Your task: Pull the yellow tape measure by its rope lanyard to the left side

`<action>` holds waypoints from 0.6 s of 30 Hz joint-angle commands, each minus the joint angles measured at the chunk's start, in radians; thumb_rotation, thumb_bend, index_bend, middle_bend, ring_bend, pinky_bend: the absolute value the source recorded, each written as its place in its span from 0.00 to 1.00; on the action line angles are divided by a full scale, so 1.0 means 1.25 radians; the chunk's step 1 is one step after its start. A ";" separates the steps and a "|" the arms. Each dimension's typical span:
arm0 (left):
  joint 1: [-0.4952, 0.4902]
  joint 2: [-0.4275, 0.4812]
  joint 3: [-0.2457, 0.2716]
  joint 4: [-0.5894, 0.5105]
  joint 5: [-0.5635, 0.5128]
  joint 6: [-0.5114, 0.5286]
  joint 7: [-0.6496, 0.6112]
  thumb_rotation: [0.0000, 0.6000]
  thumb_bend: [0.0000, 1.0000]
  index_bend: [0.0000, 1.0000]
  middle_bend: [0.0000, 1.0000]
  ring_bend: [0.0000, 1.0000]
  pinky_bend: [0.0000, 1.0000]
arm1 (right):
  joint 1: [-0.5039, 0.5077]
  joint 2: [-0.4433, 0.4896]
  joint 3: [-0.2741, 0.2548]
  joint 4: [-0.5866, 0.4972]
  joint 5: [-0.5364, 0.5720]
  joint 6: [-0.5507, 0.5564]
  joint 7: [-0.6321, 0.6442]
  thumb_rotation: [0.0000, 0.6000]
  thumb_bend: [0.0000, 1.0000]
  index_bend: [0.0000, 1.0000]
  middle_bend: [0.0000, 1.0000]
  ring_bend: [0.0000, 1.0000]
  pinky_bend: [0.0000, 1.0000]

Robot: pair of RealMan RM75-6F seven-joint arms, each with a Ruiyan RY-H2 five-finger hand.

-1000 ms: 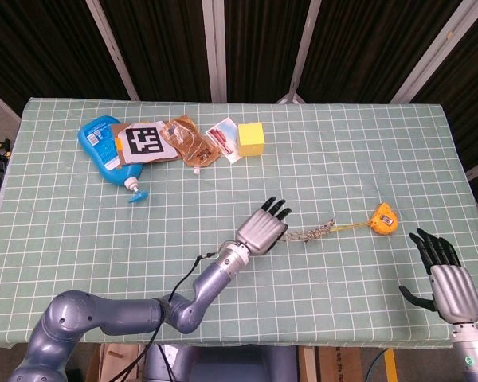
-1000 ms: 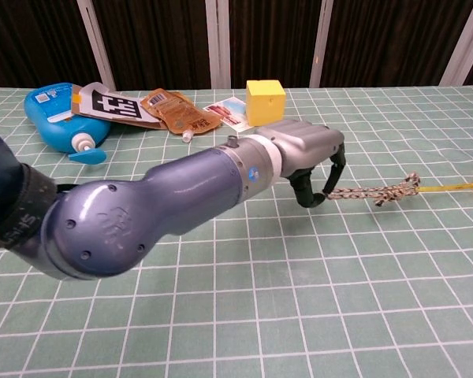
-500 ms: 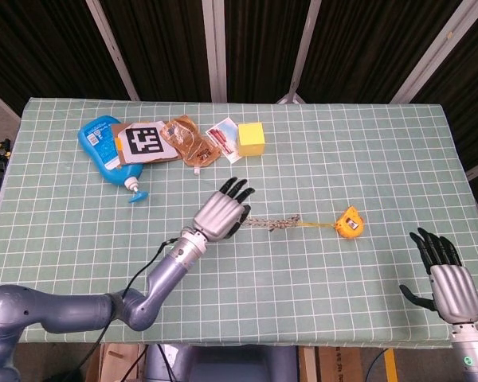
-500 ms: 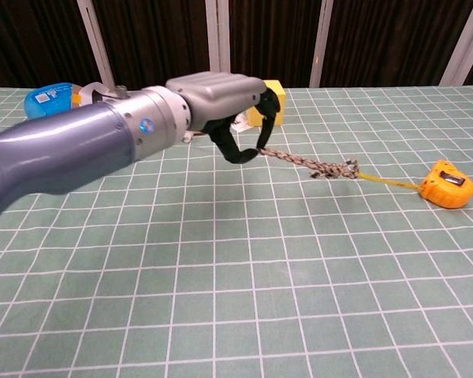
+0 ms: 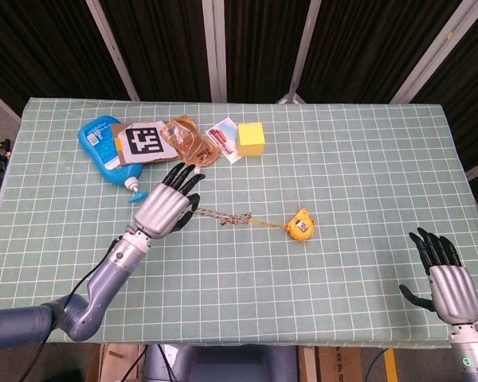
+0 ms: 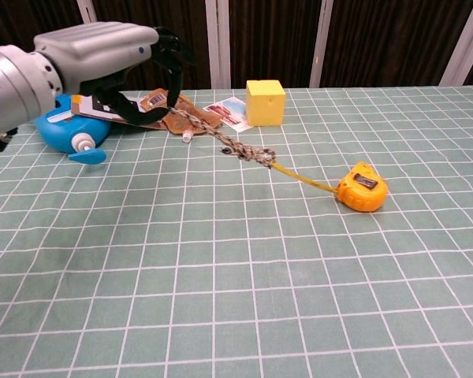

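Left hand (image 5: 166, 209) sits over the left-centre of the table (image 5: 366, 159), forearm running down toward the near-left corner, back of the hand up, fingers pointing away and slightly right. In the chest view we see the same hand (image 6: 102, 49) raised off the cloth with its fingers curled down around the end of the rope lanyard (image 6: 221, 139); it holds the lanyard.

The lanyard (image 5: 221, 215) runs out rightward from under the fingers as a braided strand, ends in a knot, then carries on as a thin yellow cord to the yellow tape measure (image 5: 300, 225). We note the whole line lies left-to-right, dipping slightly toward the near edge at the measure's end. The yellow tape measure (image 6: 362, 185) rests on the cloth a little right of the table's centre, well apart from the hand, lanyard end toward the left.

Right hand (image 5: 446, 274) at the near-right corner, palm-back toward us, fingers spread and pointing up the table, holding nothing.

Along the far-left of the table we record a blue bottle (image 5: 103, 151) lying on its side, a marker card (image 5: 146, 142) overlapping it, a brown pouch (image 5: 188, 142), a small packet (image 5: 223, 137) and a yellow cube (image 5: 251, 138).
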 commanded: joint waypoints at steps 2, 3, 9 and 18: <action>0.060 0.068 0.032 -0.026 0.051 0.061 -0.043 1.00 0.54 0.57 0.13 0.00 0.00 | -0.001 -0.002 0.000 0.002 -0.004 0.005 -0.005 1.00 0.24 0.00 0.00 0.00 0.00; 0.074 0.085 0.037 -0.030 0.060 0.074 -0.054 1.00 0.54 0.57 0.14 0.00 0.00 | -0.002 -0.002 0.000 0.003 -0.006 0.007 -0.006 1.00 0.24 0.00 0.00 0.00 0.00; 0.168 0.193 0.064 -0.043 0.092 0.149 -0.138 1.00 0.53 0.57 0.14 0.00 0.00 | -0.004 -0.007 0.000 0.007 -0.011 0.016 -0.016 1.00 0.24 0.00 0.00 0.00 0.00; 0.233 0.247 0.055 0.003 0.088 0.168 -0.206 1.00 0.53 0.57 0.14 0.00 0.00 | -0.008 -0.010 0.000 0.009 -0.015 0.024 -0.023 1.00 0.24 0.00 0.00 0.00 0.00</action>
